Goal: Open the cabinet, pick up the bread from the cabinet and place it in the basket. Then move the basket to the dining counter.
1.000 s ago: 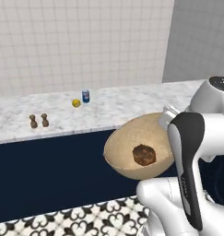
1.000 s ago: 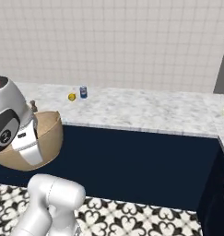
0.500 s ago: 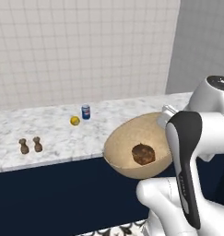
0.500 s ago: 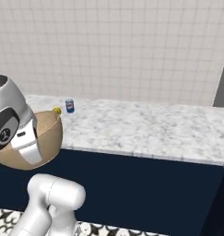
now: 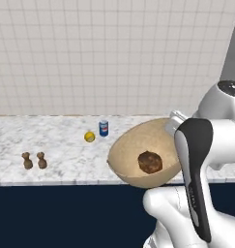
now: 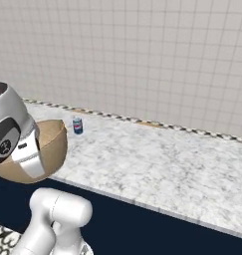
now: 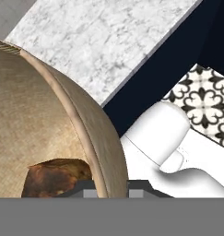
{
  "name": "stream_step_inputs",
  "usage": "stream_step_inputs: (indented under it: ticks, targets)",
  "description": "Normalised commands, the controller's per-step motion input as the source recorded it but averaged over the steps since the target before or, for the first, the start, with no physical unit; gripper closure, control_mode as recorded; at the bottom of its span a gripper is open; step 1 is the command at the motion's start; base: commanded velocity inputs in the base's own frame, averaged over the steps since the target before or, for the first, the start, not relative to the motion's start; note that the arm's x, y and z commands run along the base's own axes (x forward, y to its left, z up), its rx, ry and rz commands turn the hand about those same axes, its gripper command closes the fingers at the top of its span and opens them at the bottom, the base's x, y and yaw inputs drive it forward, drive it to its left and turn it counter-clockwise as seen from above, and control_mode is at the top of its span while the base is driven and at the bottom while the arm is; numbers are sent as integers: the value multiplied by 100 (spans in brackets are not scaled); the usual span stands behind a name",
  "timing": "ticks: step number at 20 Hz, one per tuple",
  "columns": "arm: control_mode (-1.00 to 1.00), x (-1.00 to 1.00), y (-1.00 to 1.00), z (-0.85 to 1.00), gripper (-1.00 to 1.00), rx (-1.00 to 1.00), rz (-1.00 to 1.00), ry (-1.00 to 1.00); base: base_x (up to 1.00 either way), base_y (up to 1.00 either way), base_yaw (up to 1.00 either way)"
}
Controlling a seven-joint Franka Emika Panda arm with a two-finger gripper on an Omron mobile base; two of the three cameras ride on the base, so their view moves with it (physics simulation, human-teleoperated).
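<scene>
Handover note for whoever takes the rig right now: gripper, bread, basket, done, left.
Gripper: shut on the basket rim, one fingertip each side of the wall, basket held tilted in the air.
Bread: inside the basket.
Dining counter: just ahead; basket hangs at its front edge, not resting on it.
Also on the counter: can, lemon, two brown shakers.
Done: bread is in the basket, basket lifted.
Left: set the basket on the counter, release.

Tan basket point(image 5: 131, 150); dark brown bread point(image 5: 150, 162); white-grey marbled dining counter point(image 5: 56, 155); yellow lemon point(image 5: 89, 137); blue can point(image 5: 104, 128).
</scene>
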Motion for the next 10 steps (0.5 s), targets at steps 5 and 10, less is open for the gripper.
stream_step_inputs:
  ticks: [5,10]
  targets:
    - [-100,10,-27,0,100,4,3,0,31,-34,11]
    - [-100,51,-91,0,100,14,0,1,0,0,0]
